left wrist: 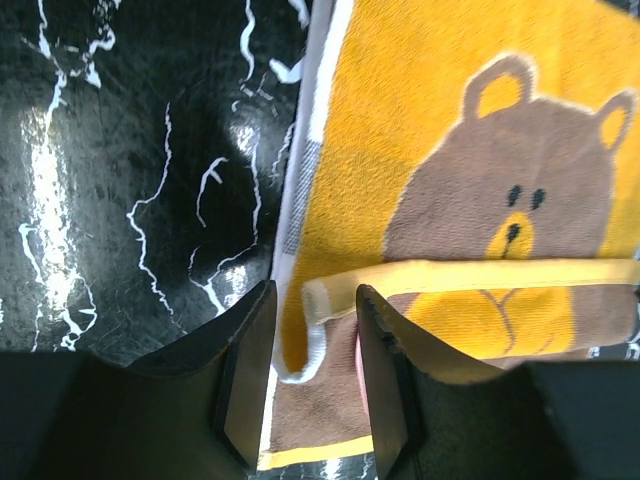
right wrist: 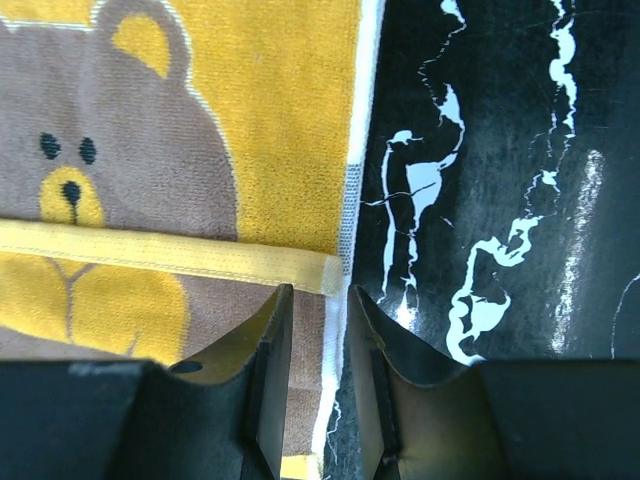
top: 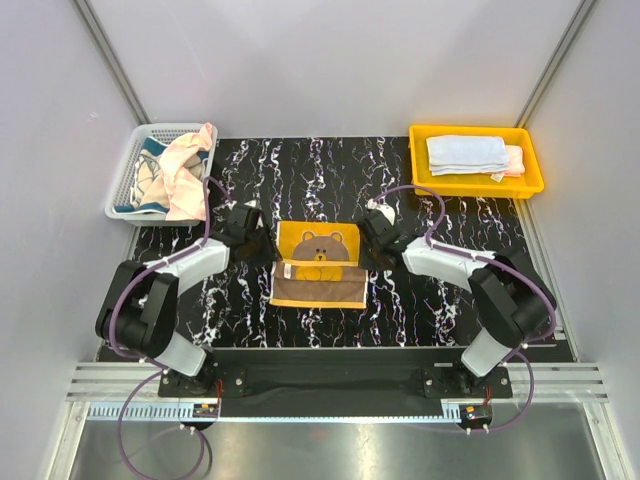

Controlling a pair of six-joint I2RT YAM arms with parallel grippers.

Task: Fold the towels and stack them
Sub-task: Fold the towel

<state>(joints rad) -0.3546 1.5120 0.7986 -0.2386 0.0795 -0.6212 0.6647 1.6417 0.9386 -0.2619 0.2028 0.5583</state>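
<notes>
- Left hand [left wrist: 312, 318] is hovering at the towel's left edge with its fingers spread, pinching nothing. The folded hem corner of the brown bear towel [left wrist: 470, 150] is lying loose in the gap.
- Right hand [right wrist: 318, 300] is sitting at the opposite edge with its fingers parted more narrowly, also gripping nothing. The towel's white side edge is running through its gap.
- Towel is lying flat at the centre of the table [top: 300, 165]. One flap is folded over, and its yellow hem is running 9-to-3 across the bear's chest.
- Key relation: the towel is lying at 3 o'clock from the left hand and at 9 o'clock from the right hand. Each hand is just at a side edge, so neither arm is nearer.
- Judgement: folding is looking partway done. With the crease running 9-to-3, a further fold would likely be calling for both hands to be taking matching corners and drawing toward 12 or 6.
- Pink towel [top: 185, 170] is draping over the mesh basket [top: 125, 190] at 10 o'clock.
- Folded pale towels [top: 466, 152] are lying in the yellow tray [top: 475, 129] at 2 o'clock, on the right arm's side.
</notes>
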